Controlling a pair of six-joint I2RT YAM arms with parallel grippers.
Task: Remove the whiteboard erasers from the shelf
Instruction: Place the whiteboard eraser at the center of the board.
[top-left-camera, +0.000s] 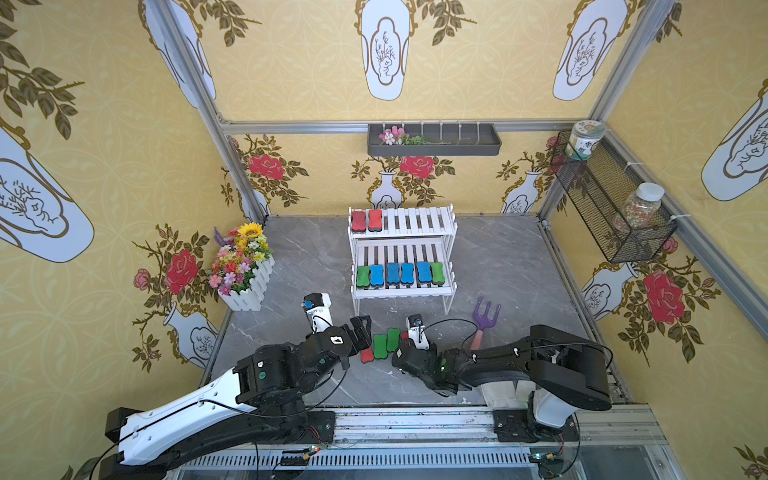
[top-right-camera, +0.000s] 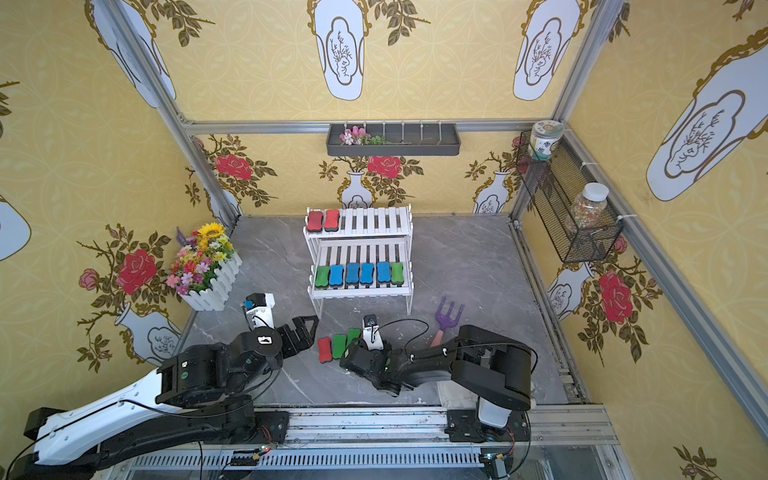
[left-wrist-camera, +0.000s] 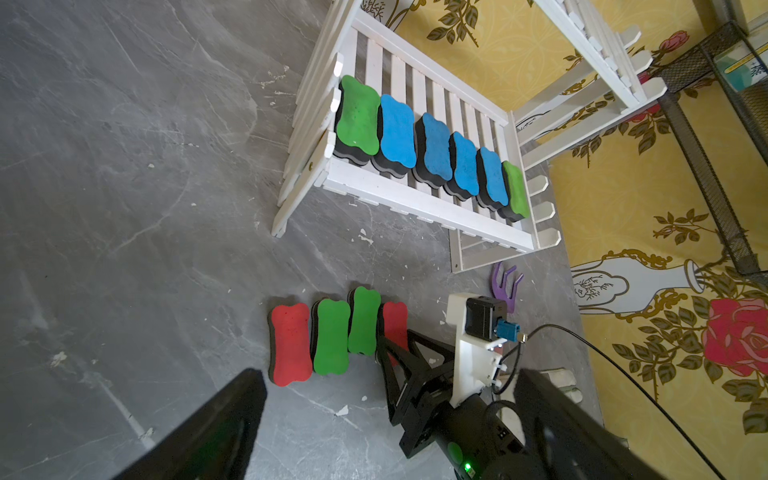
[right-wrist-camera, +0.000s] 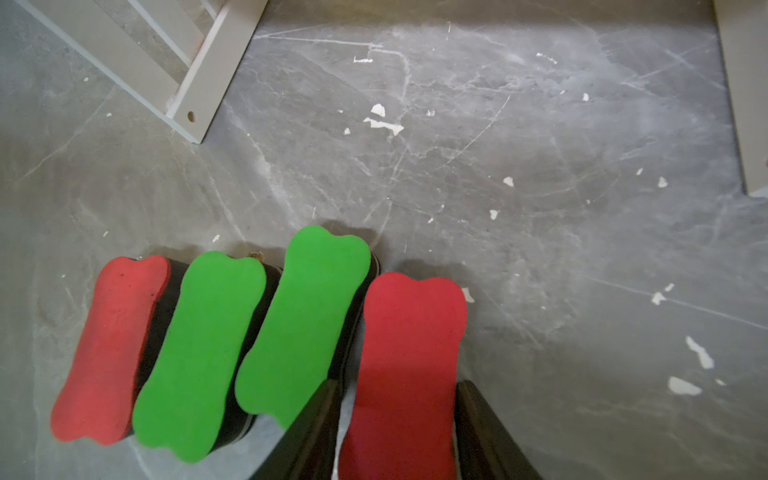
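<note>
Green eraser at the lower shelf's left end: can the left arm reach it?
Probably yes: the left hand is open and empty, close to the shelf, with nothing standing before that green eraser.

Eight erasers (top-left-camera: 392, 273) on shelf (top-left-camera: 415, 222), four off

Built as two jointed arms: left arm (top-left-camera: 187, 411) with a long white shell behind black joints, right arm (top-left-camera: 582, 374) mostly boxy black housings. Fitted with white wrist camera brackets (top-left-camera: 318, 311), a blue connector (top-left-camera: 308, 304), thin black cables (top-left-camera: 453, 320) and round green stickers (top-left-camera: 262, 376). Tipped with dark pincer fingers (right-wrist-camera: 486, 440).
</note>
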